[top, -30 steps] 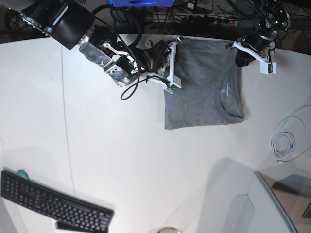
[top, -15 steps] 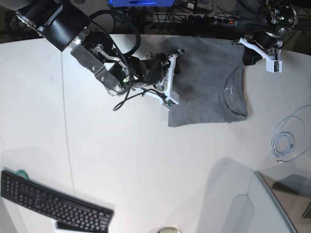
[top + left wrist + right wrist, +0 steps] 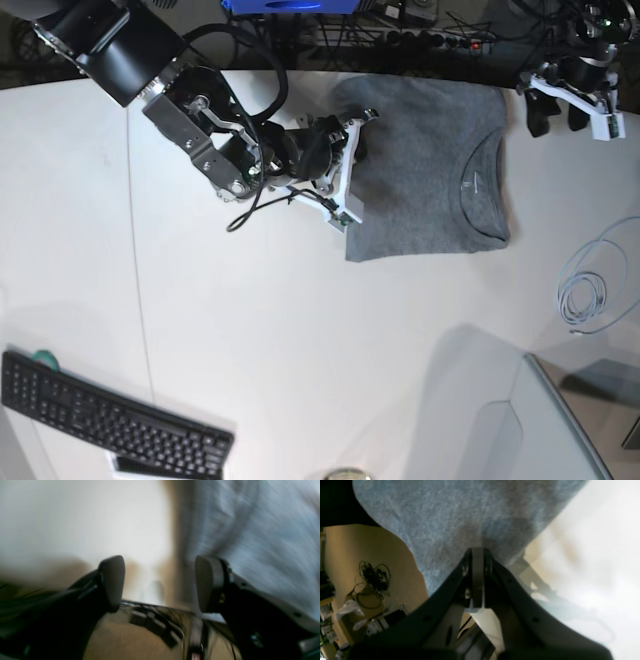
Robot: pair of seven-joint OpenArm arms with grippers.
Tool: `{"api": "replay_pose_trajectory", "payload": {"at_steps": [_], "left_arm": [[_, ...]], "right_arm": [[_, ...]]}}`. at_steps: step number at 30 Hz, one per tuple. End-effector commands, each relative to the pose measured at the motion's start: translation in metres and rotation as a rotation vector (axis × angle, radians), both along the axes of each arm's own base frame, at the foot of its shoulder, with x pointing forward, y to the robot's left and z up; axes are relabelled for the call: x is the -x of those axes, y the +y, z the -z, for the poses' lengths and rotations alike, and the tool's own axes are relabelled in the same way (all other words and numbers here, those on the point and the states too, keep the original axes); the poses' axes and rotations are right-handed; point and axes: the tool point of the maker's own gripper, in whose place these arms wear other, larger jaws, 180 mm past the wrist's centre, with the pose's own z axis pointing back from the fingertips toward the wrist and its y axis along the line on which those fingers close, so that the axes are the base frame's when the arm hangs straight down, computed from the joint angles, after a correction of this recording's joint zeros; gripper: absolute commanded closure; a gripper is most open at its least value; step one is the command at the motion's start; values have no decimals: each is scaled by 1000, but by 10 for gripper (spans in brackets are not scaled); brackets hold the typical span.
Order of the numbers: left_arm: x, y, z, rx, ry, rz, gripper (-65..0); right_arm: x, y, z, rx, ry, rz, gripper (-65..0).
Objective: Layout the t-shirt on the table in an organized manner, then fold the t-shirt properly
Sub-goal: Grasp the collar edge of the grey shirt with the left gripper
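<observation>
The grey t-shirt lies flat near the far edge of the white table, neck opening to the right. My right gripper is at the shirt's left edge. In the right wrist view its jaws are shut on a pinch of the t-shirt. My left gripper hovers just past the shirt's far right corner, clear of the cloth. The left wrist view shows this gripper open with nothing between its pads, the blurred t-shirt to its right and the table below.
A black keyboard sits at the front left. A coiled pale cable lies at the right edge, and a grey slab fills the front right corner. A thin seam line crosses the table. Cables and a power strip run behind the far edge.
My left gripper let go of the shirt's far right corner, opened and moved up and to the right. The shirt shifted slightly right, and the right gripper kept its grip on the left edge.
</observation>
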Motion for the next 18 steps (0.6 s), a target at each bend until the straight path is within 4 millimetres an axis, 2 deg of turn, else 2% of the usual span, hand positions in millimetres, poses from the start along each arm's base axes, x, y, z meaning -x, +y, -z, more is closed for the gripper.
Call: {"api": "replay_pose_trajectory", "payload": {"at_steps": [1, 4, 5, 11, 18], "left_arm": [[-12, 5, -23, -6, -94, 1, -420], [-24, 11, -42, 22, -181, -3, -423], [-35, 7, -42, 45, -198, 21, -423], [-69, -23, 1, 158, -132, 122, -425], [-81, -23, 31, 221, -89, 85, -425]], "right_arm": [[-11, 8, -13, -40, -32, 7, 0], [-11, 8, -14, -40, -33, 7, 0], [-11, 9, -14, -42, -33, 7, 0], [-10, 11, -15, -46, -33, 2, 0], [-10, 9, -13, -39, -31, 3, 0]]}}
